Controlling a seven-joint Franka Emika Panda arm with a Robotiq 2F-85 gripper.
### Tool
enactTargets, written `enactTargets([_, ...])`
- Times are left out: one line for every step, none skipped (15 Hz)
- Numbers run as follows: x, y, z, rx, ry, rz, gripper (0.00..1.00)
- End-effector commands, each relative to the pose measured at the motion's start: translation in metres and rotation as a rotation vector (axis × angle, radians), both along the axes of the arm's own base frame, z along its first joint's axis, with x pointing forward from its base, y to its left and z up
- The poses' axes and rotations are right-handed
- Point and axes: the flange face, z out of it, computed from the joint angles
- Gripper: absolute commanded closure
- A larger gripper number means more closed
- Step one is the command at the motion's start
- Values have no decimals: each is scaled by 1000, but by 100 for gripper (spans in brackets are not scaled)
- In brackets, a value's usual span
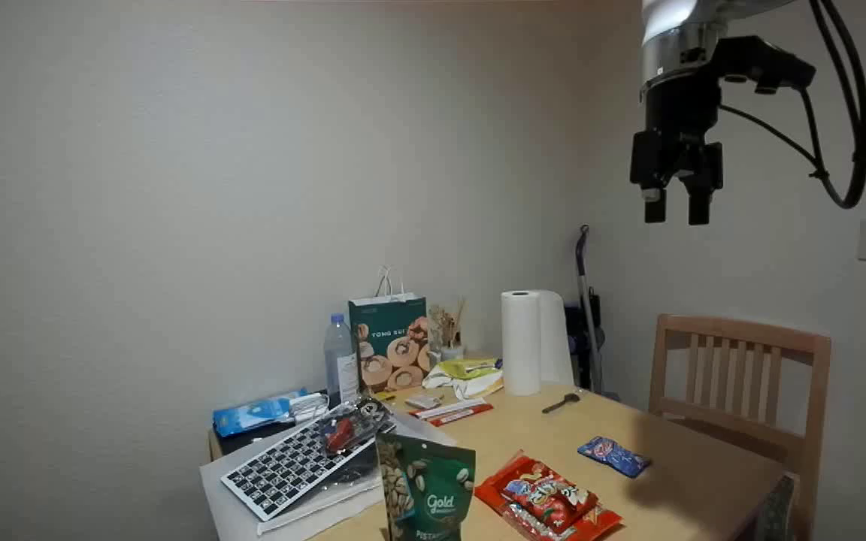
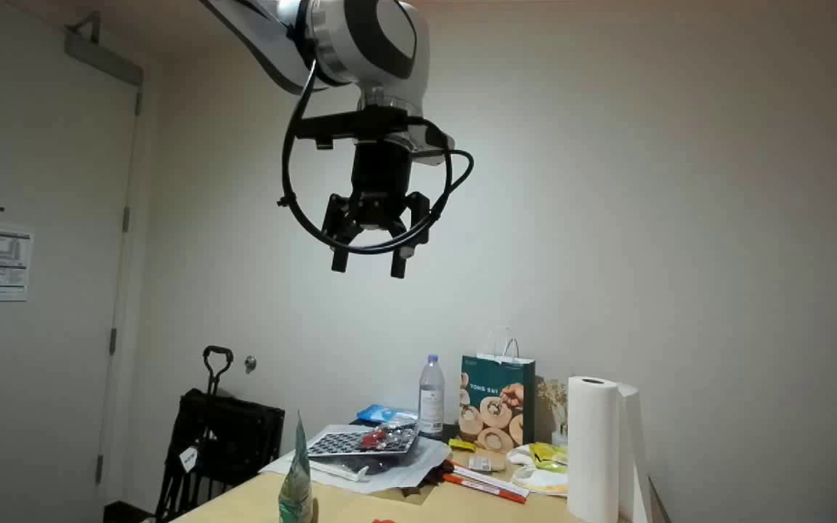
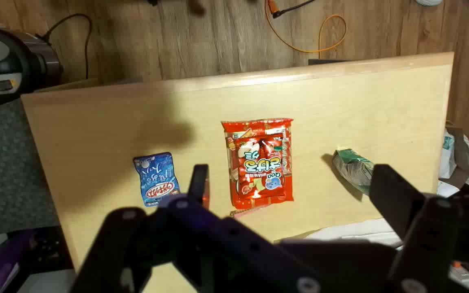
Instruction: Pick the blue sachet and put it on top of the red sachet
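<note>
Wrist view: the blue packet (image 3: 157, 180) lies on the surface (image 3: 332, 110) at nine o'clock from the red packet (image 3: 261, 167), the jaws, wide and empty, stand well above, and the step, presumably approach, next calls for shifting toward nine o'clock, then descending.

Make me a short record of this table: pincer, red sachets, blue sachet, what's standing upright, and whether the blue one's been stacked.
pincer: open, holding nothing, raised above the table
reds: smaller red sachet lying on larger red sachet
blue sachet: lying on the table, touching neither red
upright: green pouch, paper towel roll, bottle
blue stacked on red: not yet
</note>
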Motion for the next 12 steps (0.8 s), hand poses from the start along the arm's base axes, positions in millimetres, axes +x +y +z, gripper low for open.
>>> enactTargets([0, 0, 1, 0, 1, 0, 0])
enactTargets([0, 0, 1, 0, 1, 0, 0])
enactTargets([0, 0, 1, 0, 1, 0, 0])
enactTargets([0, 0, 1, 0, 1, 0, 0])
enactTargets([0, 0, 1, 0, 1, 0, 0])
enactTargets([0, 0, 1, 0, 1, 0, 0])
enactTargets([5, -4, 1, -8, -7, 10, 0])
enactTargets([14, -12, 1, 2, -11, 10, 0])
enactTargets([21, -21, 0, 18, -12, 0, 0])
enactTargets([27, -31, 0, 36, -7, -20, 0])
enactTargets([33, -39, 0, 47, -5, -38, 0])
enactTargets([42, -51, -1, 61, -3, -50, 0])
